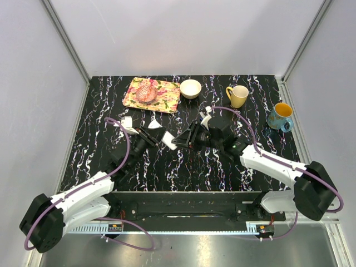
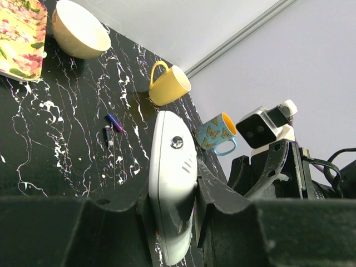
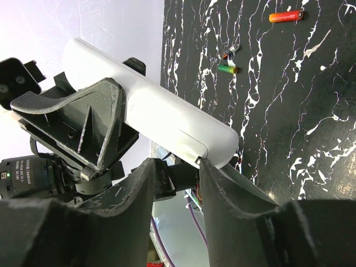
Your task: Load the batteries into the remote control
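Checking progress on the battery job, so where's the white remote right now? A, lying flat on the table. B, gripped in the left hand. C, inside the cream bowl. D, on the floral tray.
B: the left hand is shut on the remote control, holding it up off the table, where an orange battery lies loose.

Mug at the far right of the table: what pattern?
Butterflies on a teal mug, clearest in the left wrist view.
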{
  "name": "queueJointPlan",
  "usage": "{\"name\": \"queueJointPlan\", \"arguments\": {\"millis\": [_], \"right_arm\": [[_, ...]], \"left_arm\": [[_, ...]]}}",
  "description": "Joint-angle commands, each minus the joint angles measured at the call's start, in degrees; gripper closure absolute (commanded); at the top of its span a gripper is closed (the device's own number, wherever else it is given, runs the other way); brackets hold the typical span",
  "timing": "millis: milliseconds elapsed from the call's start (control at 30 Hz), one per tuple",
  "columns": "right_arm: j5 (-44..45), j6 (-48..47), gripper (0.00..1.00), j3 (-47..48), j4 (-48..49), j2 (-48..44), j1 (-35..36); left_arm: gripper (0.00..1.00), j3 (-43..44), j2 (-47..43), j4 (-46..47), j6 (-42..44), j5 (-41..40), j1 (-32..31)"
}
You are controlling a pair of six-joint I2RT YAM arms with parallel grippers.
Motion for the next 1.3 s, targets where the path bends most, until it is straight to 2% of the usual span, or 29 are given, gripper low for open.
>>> {"name": "queueJointPlan", "arguments": {"millis": [0,833,1267], "right_arm": [[-0.3,-0.6,0.56,3.2,3.9,-2.4,-0.1],[0.2,-1.4,0.56,3.6,2.3,-4.3,-0.1],[0.2,-1.3,0.56,1.7,1.3,-5.1,-0.1]], "left_arm": [[1.00,2.2,0.5,2.4,-1.4,2.5,-1.5],[1.00,4.7,0.6,-2.6,3.5,2.1,-1.6],[1.00,5.6,0.2,-3.6,1.6,2.3,-1.5]]}}
